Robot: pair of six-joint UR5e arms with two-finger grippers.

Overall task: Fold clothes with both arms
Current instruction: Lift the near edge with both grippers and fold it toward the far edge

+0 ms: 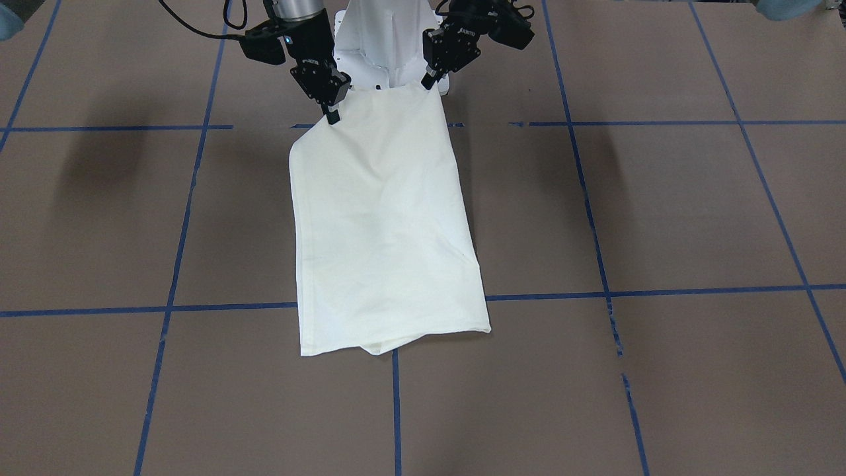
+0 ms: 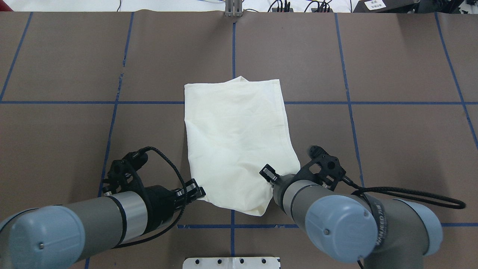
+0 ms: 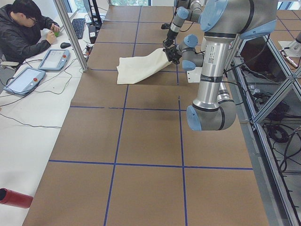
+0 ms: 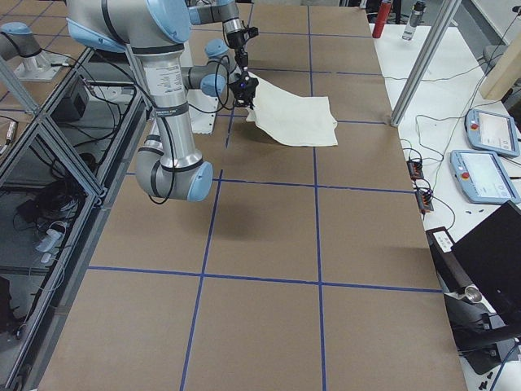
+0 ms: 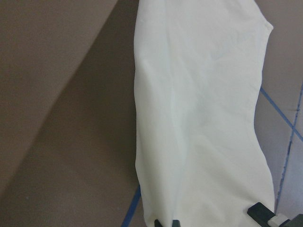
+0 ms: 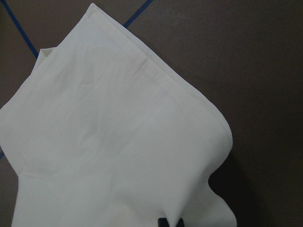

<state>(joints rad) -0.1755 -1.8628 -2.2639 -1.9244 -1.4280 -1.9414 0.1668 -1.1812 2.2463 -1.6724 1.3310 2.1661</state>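
Observation:
The clothes are a cream shirt folded into a long narrow panel, plain side up, with no print showing. Its far end lies flat on the brown table. The end nearest the robot is lifted off the surface. My left gripper is shut on one near corner, and my right gripper is shut on the other. In the overhead view the left gripper and right gripper flank that near edge, which sags between them. Each wrist view shows cloth running away from pinched fingertips.
The white base mount sits just behind the held edge. Blue tape lines grid the table. In the left view a person sits at a desk with teach pendants and a metal post. The same pendants show in the right view.

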